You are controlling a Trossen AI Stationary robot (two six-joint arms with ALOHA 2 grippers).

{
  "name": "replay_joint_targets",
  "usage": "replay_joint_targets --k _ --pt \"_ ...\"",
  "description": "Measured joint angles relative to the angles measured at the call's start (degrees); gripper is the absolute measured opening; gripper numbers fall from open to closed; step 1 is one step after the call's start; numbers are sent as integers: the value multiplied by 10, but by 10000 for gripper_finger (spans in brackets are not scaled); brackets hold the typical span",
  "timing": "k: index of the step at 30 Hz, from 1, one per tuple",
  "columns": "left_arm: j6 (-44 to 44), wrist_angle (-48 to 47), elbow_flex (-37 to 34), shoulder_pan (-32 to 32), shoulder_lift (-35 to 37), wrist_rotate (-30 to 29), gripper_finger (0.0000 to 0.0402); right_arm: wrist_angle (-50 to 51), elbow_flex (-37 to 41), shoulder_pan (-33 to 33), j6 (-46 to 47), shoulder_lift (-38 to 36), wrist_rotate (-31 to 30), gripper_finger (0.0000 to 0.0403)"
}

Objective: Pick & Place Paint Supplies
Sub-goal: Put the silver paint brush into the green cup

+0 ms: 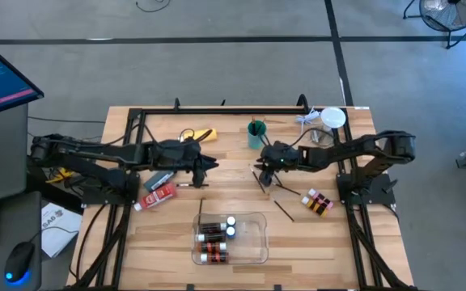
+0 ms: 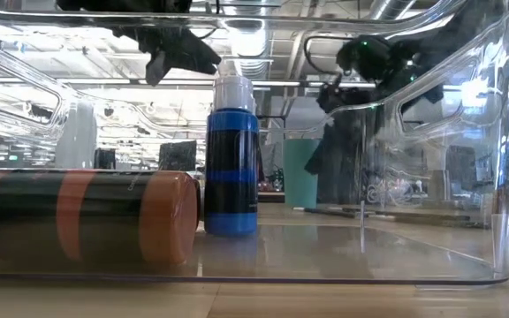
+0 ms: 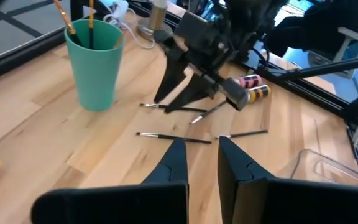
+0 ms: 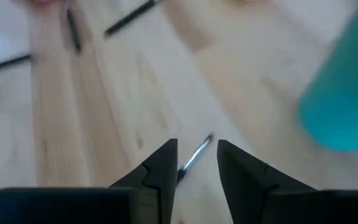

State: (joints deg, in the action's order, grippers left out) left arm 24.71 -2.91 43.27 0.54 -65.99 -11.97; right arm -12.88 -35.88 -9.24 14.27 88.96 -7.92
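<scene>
Now, right gripper (image 4: 196,163): my fingers part-open over a brush (image 4: 194,154), near teal cup (image 4: 345,93).
Left gripper (image 3: 197,155): mine shut, empty.

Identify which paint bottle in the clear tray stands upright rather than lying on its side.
The blue bottle with the white cap stands upright in the clear tray. The brown-and-dark striped bottle beside it lies on its side.
</scene>
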Motion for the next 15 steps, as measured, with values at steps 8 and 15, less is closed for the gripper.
replay_joint_targets --k 8,15 --pt "0 0 0 11 0 0 2 46 17 -41 83 -28 -44 107" --pt "-2 -1 0 10 0 0 2 13 46 -36 96 -24 -72 107"
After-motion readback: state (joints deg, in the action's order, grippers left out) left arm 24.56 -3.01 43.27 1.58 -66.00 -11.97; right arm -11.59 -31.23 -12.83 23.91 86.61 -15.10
